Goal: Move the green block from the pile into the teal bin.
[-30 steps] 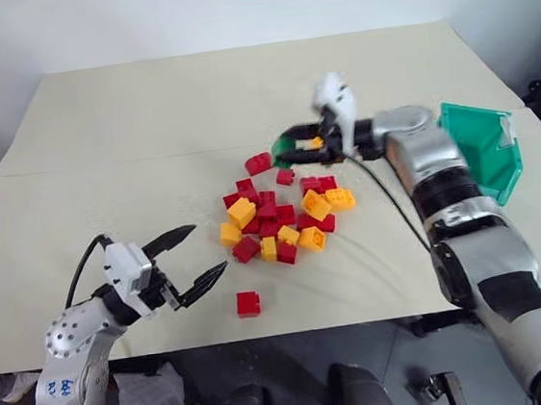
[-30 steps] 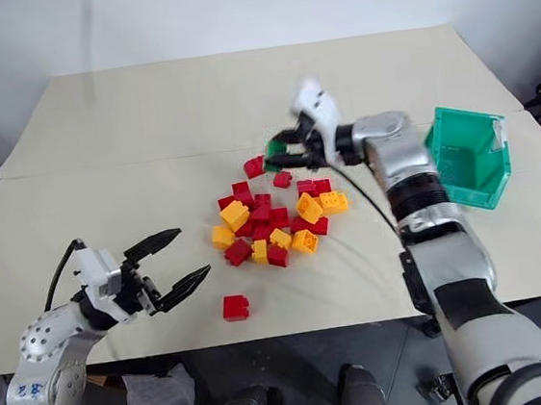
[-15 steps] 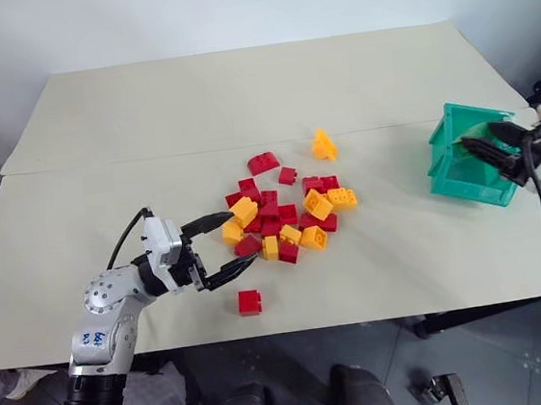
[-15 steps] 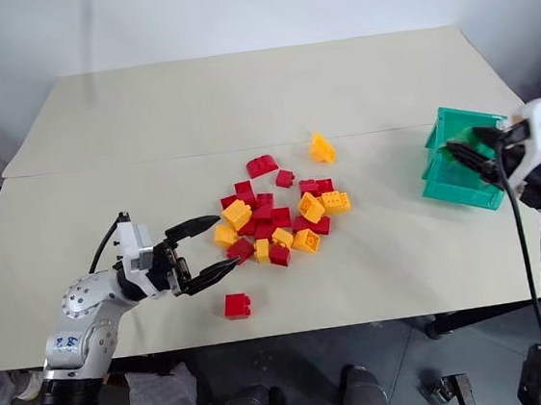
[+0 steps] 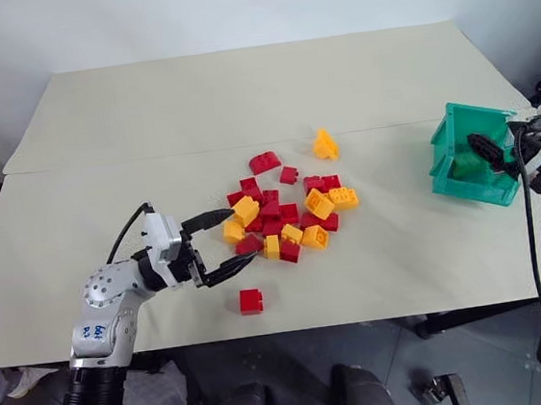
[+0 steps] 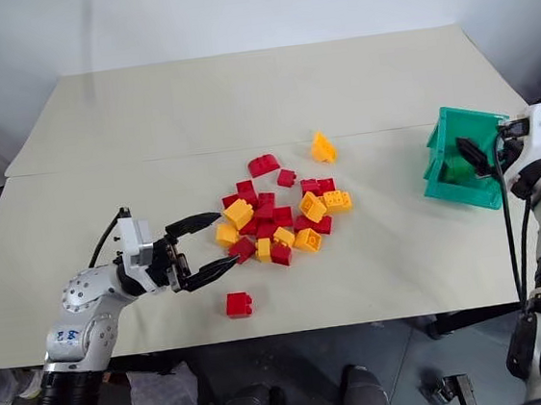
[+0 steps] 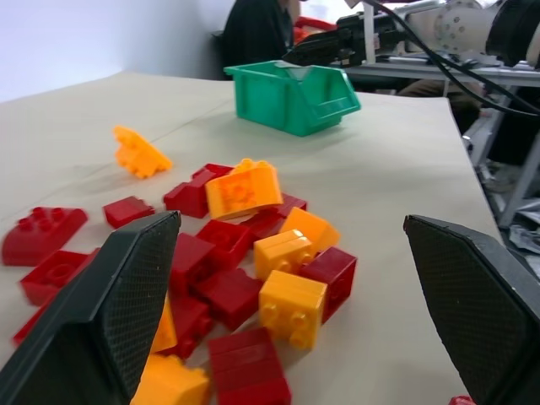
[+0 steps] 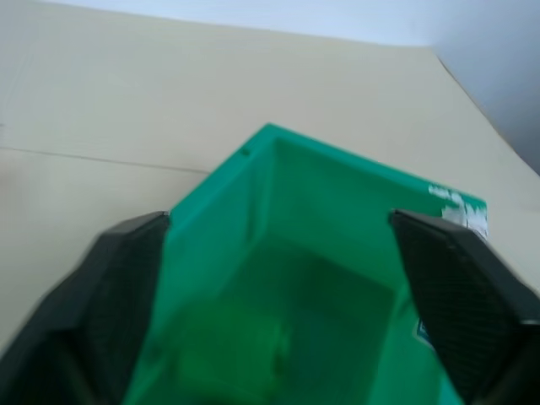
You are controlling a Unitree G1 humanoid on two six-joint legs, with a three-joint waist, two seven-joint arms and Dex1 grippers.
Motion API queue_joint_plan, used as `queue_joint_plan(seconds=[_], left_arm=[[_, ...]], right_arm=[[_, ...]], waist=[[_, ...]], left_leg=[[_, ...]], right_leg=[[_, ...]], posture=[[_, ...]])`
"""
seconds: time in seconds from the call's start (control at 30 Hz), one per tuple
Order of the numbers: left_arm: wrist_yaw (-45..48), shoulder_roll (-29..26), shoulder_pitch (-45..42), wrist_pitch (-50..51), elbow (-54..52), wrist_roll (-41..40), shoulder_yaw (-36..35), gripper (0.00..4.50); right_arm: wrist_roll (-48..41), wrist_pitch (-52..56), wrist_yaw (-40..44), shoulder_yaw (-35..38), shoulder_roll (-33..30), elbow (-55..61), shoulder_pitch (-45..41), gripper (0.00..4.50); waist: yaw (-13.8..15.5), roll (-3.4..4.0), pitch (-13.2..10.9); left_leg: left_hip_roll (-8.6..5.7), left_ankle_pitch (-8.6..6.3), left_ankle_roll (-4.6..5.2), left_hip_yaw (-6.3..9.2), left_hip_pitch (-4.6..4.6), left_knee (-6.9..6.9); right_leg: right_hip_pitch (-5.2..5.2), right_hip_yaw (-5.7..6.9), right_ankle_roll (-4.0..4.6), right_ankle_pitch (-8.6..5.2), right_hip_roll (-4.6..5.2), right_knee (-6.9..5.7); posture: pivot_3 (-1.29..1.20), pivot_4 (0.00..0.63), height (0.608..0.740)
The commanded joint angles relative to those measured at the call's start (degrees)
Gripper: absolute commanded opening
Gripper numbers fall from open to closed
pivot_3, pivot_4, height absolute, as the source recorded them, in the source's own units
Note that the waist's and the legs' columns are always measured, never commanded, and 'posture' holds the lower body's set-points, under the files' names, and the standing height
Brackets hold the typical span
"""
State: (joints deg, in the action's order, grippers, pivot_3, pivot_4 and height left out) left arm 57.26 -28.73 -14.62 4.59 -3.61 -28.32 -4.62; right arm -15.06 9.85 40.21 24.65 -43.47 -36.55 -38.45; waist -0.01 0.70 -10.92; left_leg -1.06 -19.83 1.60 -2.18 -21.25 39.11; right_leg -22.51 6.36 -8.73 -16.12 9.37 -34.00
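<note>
Hovering now: right gripper [image 8: 278, 295] is hanging over the teal bin [image 5: 449, 135], fingers spread wide — nothing between them.
Green block: a blurred darker-green shape [image 8: 232, 354] is lying inside the bin.
Left gripper [image 5: 221, 244]: jaws apart, empty — nosing against the pile [image 5: 282, 216].
</note>
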Motion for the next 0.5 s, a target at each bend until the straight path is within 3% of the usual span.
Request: queue_joint_plan(seconds=[0.03, 0.17, 0.3, 0.5], left_arm=[[-1.27, -2.26, 1.96, -0.41, -1.27, 0.63, -3.1, 4.5], [-1.3, -4.56, 4.68, -1.4, -1.27, 1.45, -5.22, 4.5], [-2.32, -7.53, 8.64, -4.4, 0.46, 5.5, -7.13, 4.5], [-2.19, -9.15, 12.48, -6.45, 1.16, 5.9, -9.4, 4.5]], right_arm=[[-3.39, -2.15, 7.66, 0.06, -3.07, 5.06, 1.03, 4.47], [-10.48, -0.25, 17.44, 0.35, -2.06, 17.46, 8.32, 4.47], [-17.19, 2.94, 25.66, -2.74, -0.49, 38.88, 25.59, 4.47], [-16.73, -1.52, 29.49, -5.05, 0.47, 45.42, 37.34, 4.47]], waist=[[-0.09, 0.0, 0.0], [0.09, 0.0, 0.0], [0.48, 0.0, 0.0], [1.41, -0.02, 0.0]], left_leg=[[0.02, 0.0, 0.0, 0.0, 0.0, -0.01], [0.06, 0.0, 0.0, 0.04, 0.0, -0.03], [0.13, -0.05, -0.07, 0.16, 0.03, -0.07], [0.04, -0.08, 0.05, 0.13, 0.08, -0.01]], right_leg=[[0.0, 0.01, 0.0, 0.0, 0.0, 0.0], [0.02, 0.1, 0.0, 0.0, -0.01, 0.03], [0.06, 0.22, -0.01, 0.0, -0.05, 0.01], [0.06, -0.05, -0.01, 0.01, 0.02, 0.16]], posture=[[0.0, 0.15, 0.74], [0.0, 0.15, 0.74], [0.0, 0.15, 0.74], [0.0, 0.15, 0.74]])
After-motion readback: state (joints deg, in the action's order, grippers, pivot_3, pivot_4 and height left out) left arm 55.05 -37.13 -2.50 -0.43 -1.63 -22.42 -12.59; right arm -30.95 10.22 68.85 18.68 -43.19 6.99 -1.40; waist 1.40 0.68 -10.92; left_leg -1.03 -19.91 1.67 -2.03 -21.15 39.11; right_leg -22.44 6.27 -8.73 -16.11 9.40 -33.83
